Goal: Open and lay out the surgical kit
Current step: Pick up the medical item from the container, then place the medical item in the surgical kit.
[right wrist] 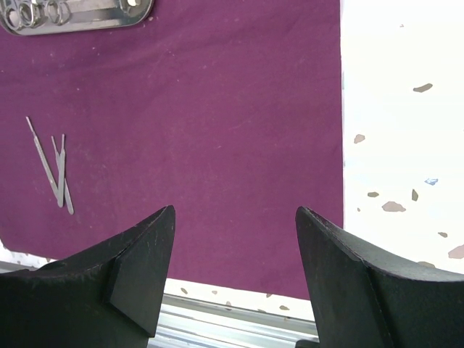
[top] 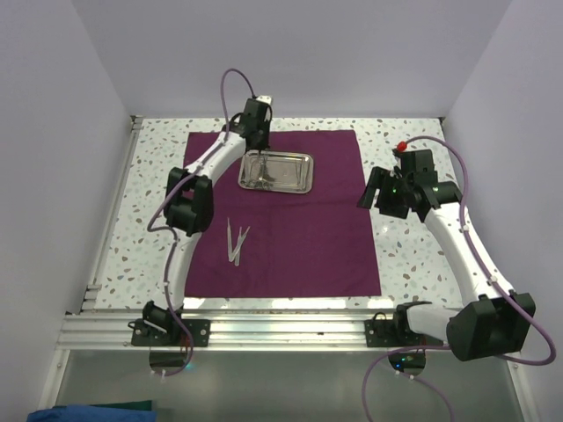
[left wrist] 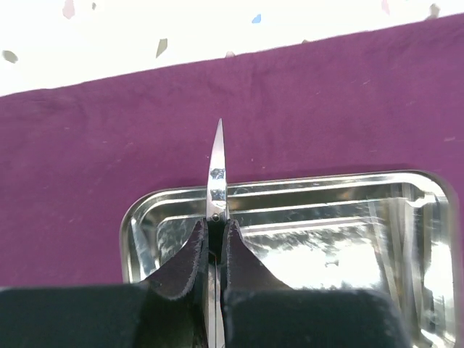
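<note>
Now: maroon cloth (top: 299, 237) spread flat across middle of worktop (top: 413, 255). Steel tray (top: 303, 160) sits on cloth, toward far edge. Left hand (left wrist: 215, 226) just above tray's left end, fingers (left wrist: 185, 264) pinched tight on scissors (left wrist: 217, 170), closed blades pointing toward far edge. Thin scalpel handles lie on cloth, nearer the near left corner, well apart from tray. Right hand (right wrist: 235, 210) gapes wide, holding nothing, over cloth's right border near worktop's right edge.

Desk (top: 406, 264): white top w/ grey-brown speckles, lit bright at the back. Alu rails (top: 281, 332) run along the near edge, 2 side by side; a thinner rail (top: 112, 211) runs up the left side. Plain pale walls (top: 308, 53) on 3 sides. Blue-green fabric (top: 88, 411) at bottom-left corner, below desk level.
</note>
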Controlling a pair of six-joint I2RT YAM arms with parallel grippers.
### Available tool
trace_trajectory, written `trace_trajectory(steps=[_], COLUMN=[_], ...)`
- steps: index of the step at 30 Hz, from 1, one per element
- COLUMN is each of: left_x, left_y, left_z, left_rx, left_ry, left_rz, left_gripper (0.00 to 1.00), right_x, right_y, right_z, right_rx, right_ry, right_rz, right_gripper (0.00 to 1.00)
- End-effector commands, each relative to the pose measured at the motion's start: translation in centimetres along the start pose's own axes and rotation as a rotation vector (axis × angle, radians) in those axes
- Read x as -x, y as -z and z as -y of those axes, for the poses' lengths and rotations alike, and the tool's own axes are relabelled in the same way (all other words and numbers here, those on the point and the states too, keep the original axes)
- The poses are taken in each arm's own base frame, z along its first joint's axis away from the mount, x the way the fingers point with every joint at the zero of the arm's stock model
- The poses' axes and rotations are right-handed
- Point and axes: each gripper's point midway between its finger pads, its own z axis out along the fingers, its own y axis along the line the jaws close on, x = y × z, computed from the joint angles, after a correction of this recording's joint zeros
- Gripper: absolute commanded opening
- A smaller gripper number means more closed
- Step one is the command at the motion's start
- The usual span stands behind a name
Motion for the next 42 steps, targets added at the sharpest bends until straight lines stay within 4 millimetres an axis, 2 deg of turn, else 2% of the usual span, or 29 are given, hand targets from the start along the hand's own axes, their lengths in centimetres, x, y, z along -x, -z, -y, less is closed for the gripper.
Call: trace_trajectory(steps=[1, 2, 3, 4, 5, 6, 7, 8, 9, 10, 11, 12, 13, 14, 15, 18, 22, 23, 26, 27, 28, 31, 33, 35, 37, 39, 40, 41, 42], left_x=[8.8, 6.9, 6.2, 6.6, 5.5, 1.9, 1.8, 0.2, -3.5, -3.9, -5.3, -8.5, -9.2, -11.4, -12.6, -15.3, -18.2, -18.0, -19.3, -19.7, -20.0, -20.8, -21.4, -21.3, -20.5, -18.5, -17.3, -15.2, -13.9], left_y=[9.4, 9.5, 10.2, 12.6, 13.1, 12.6, 14.4, 14.7, 14.4, 15.6, 15.9, 15.7, 16.6, 16.6, 17.1, 17.8, 16.6, 16.5, 16.0, 16.0, 15.9, 16.1, 16.2, 16.8, 17.7, 18.4, 19.0, 19.4, 19.3], left_z=[0.6, 0.7, 0.7, 1.5, 1.4, 1.1, 2.1, 2.3, 2.6, 3.1, 3.5, 3.6, 5.2, 5.5, 6.9, 8.7, 10.8, 11.2, 12.1, 12.2, 12.4, 12.5, 12.3, 12.2, 12.3, 12.5, 12.5, 12.8, 12.2], left_rx=[-0.032, -0.023, -0.015, -0.022, -0.003, 0.023, 0.004, 0.011, 0.029, 0.020, 0.012, 0.017, -0.019, -0.008, -0.022, -0.019, -0.013, -0.007, 0.023, 0.025, 0.026, 0.026, 0.034, 0.032, 0.019, 0.003, -0.011, -0.021, -0.014], left_ry=[0.093, 0.095, 0.101, 0.135, 0.159, 0.169, 0.217, 0.232, 0.226, 0.273, 0.285, 0.286, 0.303, 0.295, 0.280, 0.289, 0.312, 0.310, 0.279, 0.271, 0.268, 0.245, 0.234, 0.233, 0.235, 0.228, 0.191, 0.182, 0.168], left_rz=[0.194, 0.151, 0.141, 0.163, 0.148, 0.077, 0.091, 0.066, 0.000, 0.010, -0.010, -0.068, -0.066, -0.101, -0.114, -0.134, -0.202, -0.196, -0.223, -0.230, -0.237, -0.250, -0.264, -0.274, -0.264, -0.229, -0.205, -0.158, -0.137], left_gripper=[0.00, 0.00, 0.00, 0.00, 0.00, 0.00, 0.00, 0.00, 0.00, 0.00, 0.00, 0.00, 0.00, 0.00, 0.00, 0.00, 0.00, 0.00, 0.01, 0.08, 0.27, 0.55, 0.66, 0.71, 0.72, 0.72, 0.72, 0.71, 0.71], right_x=[1.1, 1.3, 1.5, 1.9, 2.2, 2.4, 2.6, 2.7, 2.9, 2.8, 2.8, 2.7, 2.5, 2.3, 2.0, 1.4, 0.4, 0.3, -0.2, -0.4, -0.5, -0.7, -1.0, -1.0, -1.1, -1.1, -1.0, -0.9, -0.9], right_y=[0.8, 0.9, 0.9, 1.2, 1.3, 1.5, 1.7, 1.7, 1.8, 1.8, 1.9, 1.9, 1.9, 1.8, 1.8, 2.0, 2.1, 2.2, 2.5, 2.5, 2.6, 2.6, 2.6, 2.5, 2.4, 2.4, 2.5, 2.6, 2.6], right_z=[-1.0, -1.2, -1.4, -1.7, -1.9, -2.0, -2.2, -2.3, -2.5, -2.5, -2.6, -2.6, -2.6, -2.8, -2.8, -2.8, -2.5, -2.5, -2.2, -2.1, -2.0, -1.7, -1.5, -1.5, -1.3, -1.2, -1.1, -1.1, -1.1], right_rx=[0.041, 0.050, 0.054, 0.063, 0.068, 0.071, 0.077, 0.079, 0.083, 0.085, 0.088, 0.091, 0.092, 0.096, 0.097, 0.100, 0.094, 0.092, 0.083, 0.081, 0.077, 0.069, 0.063, 0.062, 0.056, 0.053, 0.048, 0.047, 0.045], right_ry=[0.009, 0.002, 0.002, 0.002, -0.001, 0.000, 0.001, 0.002, 0.004, 0.002, 0.004, 0.003, 0.002, 0.007, 0.010, 0.015, 0.024, 0.025, 0.028, 0.029, 0.032, 0.033, 0.032, 0.035, 0.035, 0.038, 0.041, 0.044, 0.046], right_rz=[0.050, 0.055, 0.056, 0.065, 0.070, 0.075, 0.080, 0.081, 0.084, 0.080, 0.080, 0.077, 0.073, 0.068, 0.064, 0.061, 0.050, 0.049, 0.048, 0.045, 0.047, 0.048, 0.047, 0.049, 0.051, 0.054, 0.059, 0.063, 0.066], right_gripper=[0.72, 0.72, 0.72, 0.72, 0.72, 0.72, 0.72, 0.72, 0.72, 0.72, 0.72, 0.72, 0.72, 0.72, 0.72, 0.72, 0.72, 0.72, 0.72, 0.72, 0.72, 0.72, 0.72, 0.72, 0.72, 0.72, 0.72, 0.72, 0.72])
